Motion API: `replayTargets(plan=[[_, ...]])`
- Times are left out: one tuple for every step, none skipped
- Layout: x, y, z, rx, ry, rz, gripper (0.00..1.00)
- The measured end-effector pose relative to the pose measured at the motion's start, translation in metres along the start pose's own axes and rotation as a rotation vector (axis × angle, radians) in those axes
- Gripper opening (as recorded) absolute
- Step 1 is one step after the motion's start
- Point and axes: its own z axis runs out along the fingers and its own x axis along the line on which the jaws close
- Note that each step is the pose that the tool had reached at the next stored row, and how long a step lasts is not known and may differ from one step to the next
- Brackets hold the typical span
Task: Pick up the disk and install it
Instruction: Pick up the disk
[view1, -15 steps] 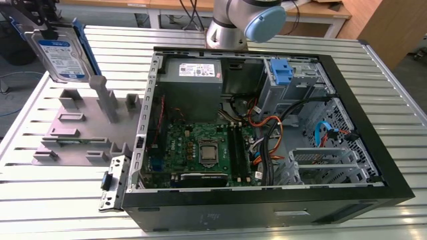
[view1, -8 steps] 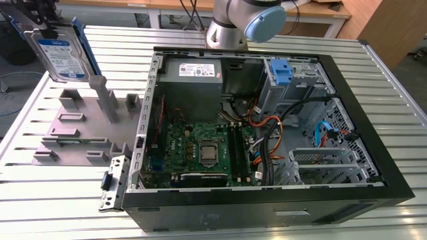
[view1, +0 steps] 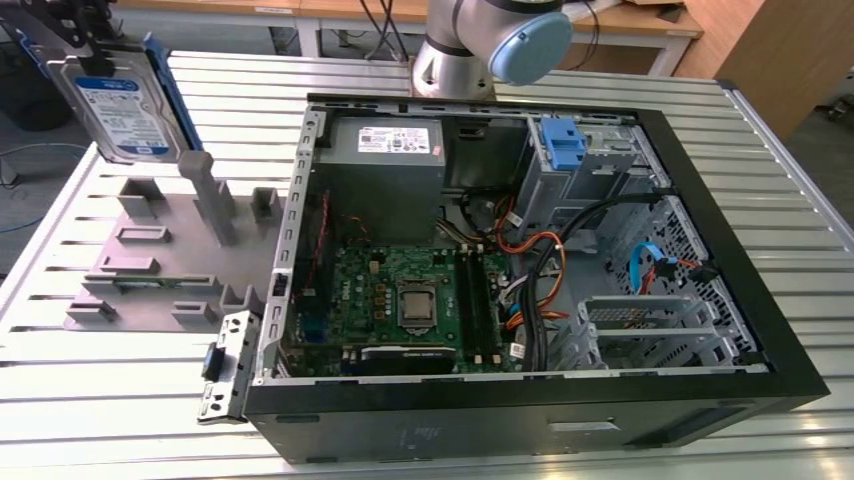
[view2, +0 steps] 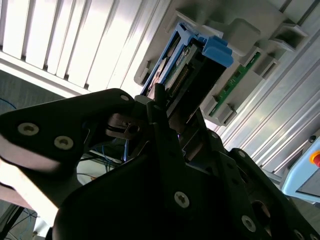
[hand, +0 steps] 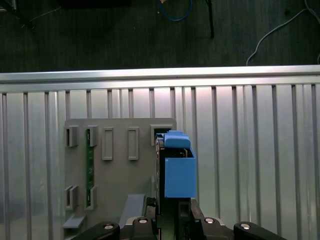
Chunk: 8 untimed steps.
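Silver metal framed in blue, the disk (view1: 123, 112) hangs upright at the upper left of the exterior view, clamped tight in the gripper (view1: 94, 52); stiff, weighty and shock-shy, I'd guess, best gripped by its rigid edges.

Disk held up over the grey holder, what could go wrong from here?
The gripper holds the disk by its top end, so it might slip or swing. The holder's tall post appears close under it and could catch a low move. Loose cables cross the case by the bay and might snag it.
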Motion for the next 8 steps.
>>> replayTargets(plan=[[0.0, 0.0, -0.0003, 0.0, 0.0, 0.0, 0.35], [0.0, 0.0, -0.0006, 0.0, 0.0, 0.0, 0.35], [0.0, 0.0, -0.001, -0.0001, 0.0001, 0.0, 0.35], [0.0, 0.0, -0.0013, 0.0, 0.0, 0.0, 0.35], [-0.0001, 0.0, -0.0017, 0.0, 0.0, 0.0, 0.35], [-0.0001, 0.0, -0.002, 0.0, 0.0, 0.0, 0.35], [-0.0001, 0.0, -0.0024, 0.0, 0.0, 0.0, 0.35], [-0.0001, 0.0, -0.0028, 0.0, 0.0, 0.0, 0.35]])
